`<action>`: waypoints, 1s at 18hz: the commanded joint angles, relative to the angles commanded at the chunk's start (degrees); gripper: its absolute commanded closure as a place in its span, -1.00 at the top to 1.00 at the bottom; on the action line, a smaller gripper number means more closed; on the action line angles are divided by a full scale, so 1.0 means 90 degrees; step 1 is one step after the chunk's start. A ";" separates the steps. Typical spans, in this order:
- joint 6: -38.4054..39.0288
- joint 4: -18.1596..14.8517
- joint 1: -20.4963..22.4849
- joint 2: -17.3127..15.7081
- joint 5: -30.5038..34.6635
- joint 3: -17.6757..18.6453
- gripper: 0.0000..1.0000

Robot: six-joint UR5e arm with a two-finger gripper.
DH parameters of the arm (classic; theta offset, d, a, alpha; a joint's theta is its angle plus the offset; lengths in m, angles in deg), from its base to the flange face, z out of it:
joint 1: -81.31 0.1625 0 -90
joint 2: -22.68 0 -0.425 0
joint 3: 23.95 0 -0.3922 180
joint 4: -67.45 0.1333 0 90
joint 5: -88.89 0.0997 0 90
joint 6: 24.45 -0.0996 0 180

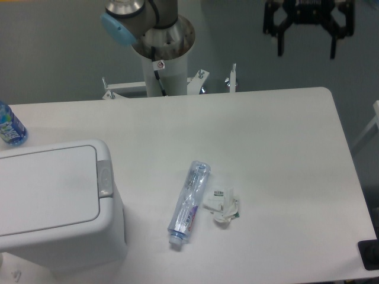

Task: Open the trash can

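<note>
One trash can sits lid-down at lower left on the bench. The gripper hangs spread wide at upper right, holding nothing. Two bottles: one clear at centre beside one crumpled wrapper, one blue at left edge.

Trash can: smooth white plastic, semi-matt. Bottle at centre: clear glossy plastic. Table: matt white.
</note>
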 joint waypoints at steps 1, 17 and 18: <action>0.0664 0.0099 -0.0167 0.0030 0.0000 0.0009 1.00; 0.4605 0.0178 -0.2374 0.0918 -0.0752 0.0185 1.00; 0.4751 0.0188 -0.2453 0.0977 -0.0801 0.0166 1.00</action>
